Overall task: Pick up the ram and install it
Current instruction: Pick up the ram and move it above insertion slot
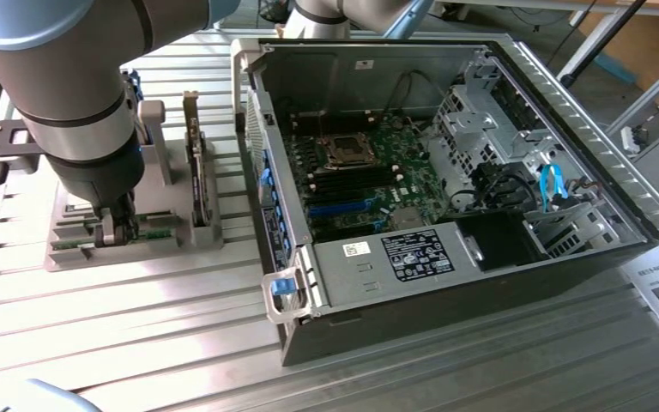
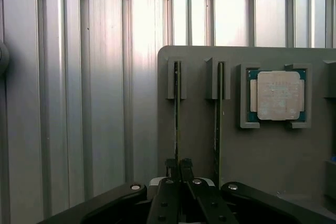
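Looking down from the wrist, the gripper (image 2: 178,164) is pinched narrow on the thin edge of the ram (image 2: 177,108), so the stick sits right between the fingertips. The ram stands edge-on in its slot of the grey holder (image 2: 197,129) (not lifted out, far as I can tell). Another board (image 2: 218,119) stands in the next slot just beside the gripper, with the processor (image 2: 278,95) past that. The open computer case (image 1: 364,69) is well apart from it.
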`<state>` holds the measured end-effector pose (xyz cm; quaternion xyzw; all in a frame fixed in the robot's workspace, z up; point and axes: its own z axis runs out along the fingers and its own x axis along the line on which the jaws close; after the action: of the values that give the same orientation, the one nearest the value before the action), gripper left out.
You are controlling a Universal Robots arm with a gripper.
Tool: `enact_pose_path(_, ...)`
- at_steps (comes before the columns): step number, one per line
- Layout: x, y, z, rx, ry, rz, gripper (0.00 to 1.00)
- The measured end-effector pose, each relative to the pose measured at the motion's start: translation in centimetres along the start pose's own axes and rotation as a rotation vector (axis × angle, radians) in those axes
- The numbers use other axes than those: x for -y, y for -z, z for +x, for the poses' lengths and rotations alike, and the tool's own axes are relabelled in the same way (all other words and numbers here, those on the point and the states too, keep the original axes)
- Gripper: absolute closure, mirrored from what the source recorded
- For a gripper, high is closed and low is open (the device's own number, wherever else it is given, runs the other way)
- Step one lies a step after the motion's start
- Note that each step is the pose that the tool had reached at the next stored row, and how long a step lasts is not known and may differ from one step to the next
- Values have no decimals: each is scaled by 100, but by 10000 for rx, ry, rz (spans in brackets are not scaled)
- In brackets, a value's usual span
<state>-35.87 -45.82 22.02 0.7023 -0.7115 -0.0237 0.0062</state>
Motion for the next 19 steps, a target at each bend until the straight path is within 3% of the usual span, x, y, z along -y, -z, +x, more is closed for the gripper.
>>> enact_pose_path(11,0,2,0,3,-57,3,88)
enact_pose_path(19,-2,56,-1,2,-57,1,88)
